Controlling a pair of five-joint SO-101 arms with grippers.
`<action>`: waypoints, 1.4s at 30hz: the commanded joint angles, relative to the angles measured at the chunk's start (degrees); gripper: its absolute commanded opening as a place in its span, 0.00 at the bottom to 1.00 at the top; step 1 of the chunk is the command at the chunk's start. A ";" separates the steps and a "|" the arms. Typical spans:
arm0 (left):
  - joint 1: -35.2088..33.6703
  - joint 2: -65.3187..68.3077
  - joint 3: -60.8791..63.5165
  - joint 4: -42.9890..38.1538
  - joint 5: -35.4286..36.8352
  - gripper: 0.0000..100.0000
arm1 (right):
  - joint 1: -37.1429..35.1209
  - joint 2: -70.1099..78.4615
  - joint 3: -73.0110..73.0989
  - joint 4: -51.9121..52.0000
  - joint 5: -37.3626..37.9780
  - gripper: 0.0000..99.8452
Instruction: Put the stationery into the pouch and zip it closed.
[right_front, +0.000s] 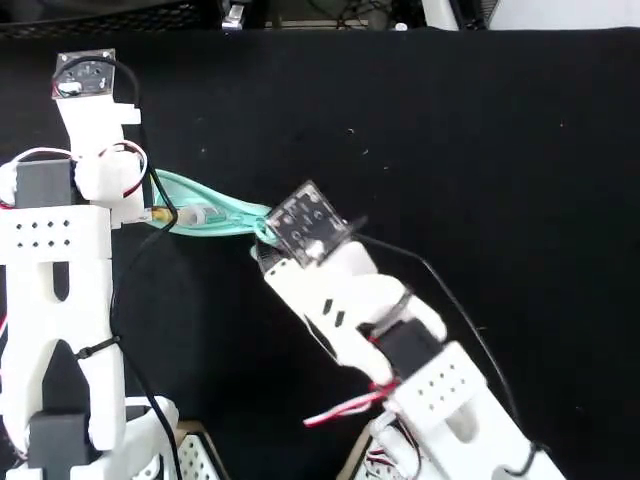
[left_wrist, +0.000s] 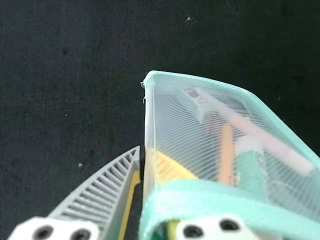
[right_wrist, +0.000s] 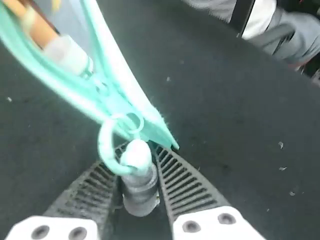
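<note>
The left arm stands along the left edge of the tabletop. The left gripper has its fingers closed on the left end of the pouch. The left wrist view shows one ribbed finger pressed flat against the mesh wall.

The pouch lies between the two arms, left of centre on the tabletop, with its long axis running left to right. Through the mesh the stationery is visible inside: a pencil, a pale stick, a green piece and a yellow piece. All sit within the teal border.

At the right end of the pouch, the right gripper has its fingers pinched tight on the zip pull, just below the teal ring. How far the zip is drawn cannot be told.

The right arm crosses the lower centre at a slant. To the right of it and toward the far edge, the black tabletop lies open.
</note>
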 joint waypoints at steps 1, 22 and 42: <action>-0.31 1.58 4.09 -0.18 -0.18 0.03 | 0.53 -8.13 -0.57 2.90 0.53 0.01; -0.22 1.58 4.09 -0.35 -0.18 0.03 | -1.58 -14.99 10.68 -0.09 5.10 0.01; 0.22 0.97 -11.47 6.95 0.18 0.03 | -0.88 -6.46 -4.53 0.79 5.63 0.01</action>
